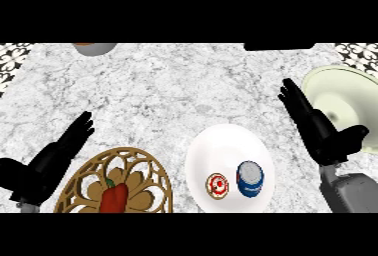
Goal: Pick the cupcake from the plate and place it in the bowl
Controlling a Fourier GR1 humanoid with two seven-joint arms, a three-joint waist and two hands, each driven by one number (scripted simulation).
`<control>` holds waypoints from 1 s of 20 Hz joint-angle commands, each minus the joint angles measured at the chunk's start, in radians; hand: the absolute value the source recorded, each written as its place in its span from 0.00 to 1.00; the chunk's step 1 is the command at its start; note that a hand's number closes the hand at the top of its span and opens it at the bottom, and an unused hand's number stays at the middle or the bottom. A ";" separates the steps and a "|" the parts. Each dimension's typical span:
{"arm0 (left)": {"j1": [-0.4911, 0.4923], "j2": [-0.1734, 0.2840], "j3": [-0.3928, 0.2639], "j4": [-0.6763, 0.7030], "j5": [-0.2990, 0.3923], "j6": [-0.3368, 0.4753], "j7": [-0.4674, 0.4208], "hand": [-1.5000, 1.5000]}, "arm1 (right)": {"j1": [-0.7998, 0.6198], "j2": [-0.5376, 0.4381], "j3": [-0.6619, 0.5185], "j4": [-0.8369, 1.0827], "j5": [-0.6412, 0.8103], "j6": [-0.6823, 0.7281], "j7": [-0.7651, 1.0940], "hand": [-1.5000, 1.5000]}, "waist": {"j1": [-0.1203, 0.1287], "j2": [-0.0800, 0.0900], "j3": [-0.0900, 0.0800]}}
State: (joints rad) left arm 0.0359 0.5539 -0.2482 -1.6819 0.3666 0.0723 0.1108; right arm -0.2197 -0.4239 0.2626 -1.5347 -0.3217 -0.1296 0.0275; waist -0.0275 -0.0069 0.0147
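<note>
A white plate [225,150] lies at the lower middle of the marble counter. On its near part sit a small cupcake [217,185] with red and white icing and a blue-wrapped item [250,179] beside it. The pale green bowl [347,97] stands at the right edge. My right hand [319,131] hangs open between the plate and the bowl, fingers straight and pointing away from me, holding nothing. My left hand [50,160] is open at the lower left, fingers up, resting.
A wooden openwork basket [140,170] holding a red pepper [114,196] sits at the lower left, next to the plate. A grey pot [94,48] shows at the far edge, and a dark object [279,46] at the top right.
</note>
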 commanded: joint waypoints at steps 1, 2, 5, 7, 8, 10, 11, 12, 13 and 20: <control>-0.044 -0.037 0.023 -0.021 0.002 -0.006 0.045 0.50 | 0.066 -0.007 -0.006 -0.107 0.033 0.013 -0.010 1.00 | 0.021 0.005 -0.015; -0.057 -0.107 -0.035 0.023 -0.035 0.014 -0.019 0.50 | 0.069 -0.026 0.018 -0.112 0.061 0.029 -0.030 1.00 | 0.016 0.006 -0.015; -0.090 -0.202 -0.043 0.049 -0.006 0.066 -0.035 0.50 | 0.114 -0.049 0.116 -0.268 0.174 0.015 -0.080 1.00 | -0.005 0.002 -0.016; -0.068 -0.187 -0.024 0.032 0.044 0.041 -0.021 0.50 | 0.118 -0.264 0.055 -0.097 0.424 -0.084 0.006 1.00 | -0.056 -0.006 -0.038; -0.077 -0.220 -0.030 0.033 0.049 0.057 -0.023 0.50 | 0.200 -0.108 0.040 -0.123 0.384 -0.237 0.013 1.00 | -0.049 -0.002 -0.020; -0.110 -0.236 -0.032 0.087 0.042 0.035 -0.041 0.50 | 0.339 0.062 0.139 -0.239 0.406 -0.339 -0.121 0.00 | -0.021 0.003 -0.016; -0.141 -0.261 -0.048 0.068 0.029 0.056 -0.012 0.50 | 0.387 0.043 0.185 -0.279 0.442 -0.313 -0.174 0.00 | -0.004 0.003 -0.015; -0.140 -0.248 -0.036 0.041 0.041 0.054 0.001 0.50 | 0.380 0.042 0.262 -0.348 0.457 -0.267 -0.194 0.00 | -0.003 0.000 -0.015; -0.129 -0.264 -0.048 0.074 0.033 0.048 -0.023 0.50 | 0.420 0.015 0.303 -0.346 0.485 -0.239 -0.255 0.00 | -0.003 0.002 -0.015; -0.151 -0.262 -0.037 0.085 0.040 0.029 -0.007 0.50 | 0.378 -0.214 0.347 -0.484 0.885 -0.212 0.150 0.00 | -0.002 -0.003 -0.022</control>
State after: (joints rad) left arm -0.0911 0.2864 -0.3007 -1.5958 0.3903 0.1116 0.0803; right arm 0.1534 -0.5478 0.5857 -1.9510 0.3805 -0.3563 0.0104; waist -0.0287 -0.0072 -0.0043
